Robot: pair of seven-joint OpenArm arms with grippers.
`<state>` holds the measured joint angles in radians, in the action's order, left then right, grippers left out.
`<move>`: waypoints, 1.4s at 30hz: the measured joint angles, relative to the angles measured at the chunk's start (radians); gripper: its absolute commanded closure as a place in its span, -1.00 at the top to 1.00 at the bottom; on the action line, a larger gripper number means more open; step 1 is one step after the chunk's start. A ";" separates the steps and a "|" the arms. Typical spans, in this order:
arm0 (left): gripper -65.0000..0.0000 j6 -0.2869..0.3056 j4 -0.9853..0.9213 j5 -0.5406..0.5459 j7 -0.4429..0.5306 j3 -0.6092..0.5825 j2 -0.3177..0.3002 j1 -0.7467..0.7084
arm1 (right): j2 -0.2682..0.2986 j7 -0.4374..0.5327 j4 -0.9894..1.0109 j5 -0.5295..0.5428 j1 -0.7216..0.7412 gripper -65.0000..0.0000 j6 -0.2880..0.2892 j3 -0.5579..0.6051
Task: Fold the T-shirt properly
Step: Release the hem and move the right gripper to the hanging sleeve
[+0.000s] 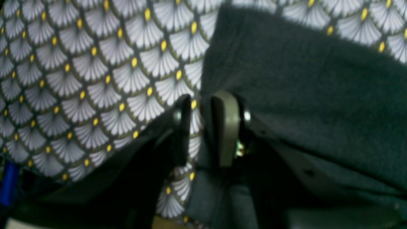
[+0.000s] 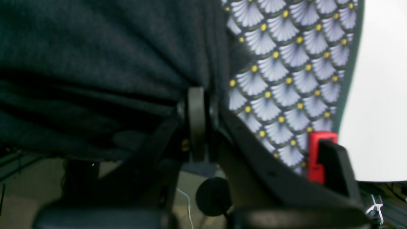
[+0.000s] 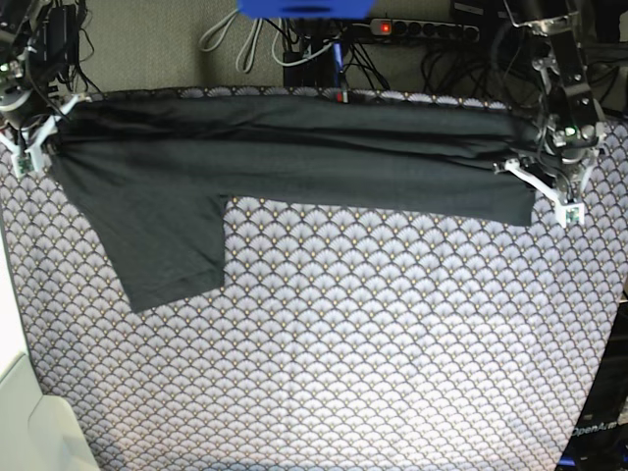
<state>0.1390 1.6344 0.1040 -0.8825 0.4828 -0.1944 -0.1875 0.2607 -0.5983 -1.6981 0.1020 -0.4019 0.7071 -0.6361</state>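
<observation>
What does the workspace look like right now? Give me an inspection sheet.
Surface: table covered by a scallop-patterned cloth.
Job's things: dark T-shirt stretched in a long band along the far edge, one sleeve hanging toward the near side.
Clutter: nothing seen.
Grippers: left gripper jaws apart beside the shirt's edge, cloth showing between them; right gripper shut on the shirt's other end.
Cables: tangle with a power strip behind the table.
Surroundings: blue object at the top edge, unclear.
</observation>
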 measured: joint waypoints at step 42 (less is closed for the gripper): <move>0.67 0.109 0.006 0.103 -0.079 0.000 -0.026 0.000 | 0.061 -0.095 0.003 -0.015 0.029 -0.14 -0.002 -0.032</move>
<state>0.2478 1.6402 0.2066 -0.9615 0.4828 -0.2207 -0.1875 0.3214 -0.6937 -1.6951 0.0868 -0.3733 0.7055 -0.6682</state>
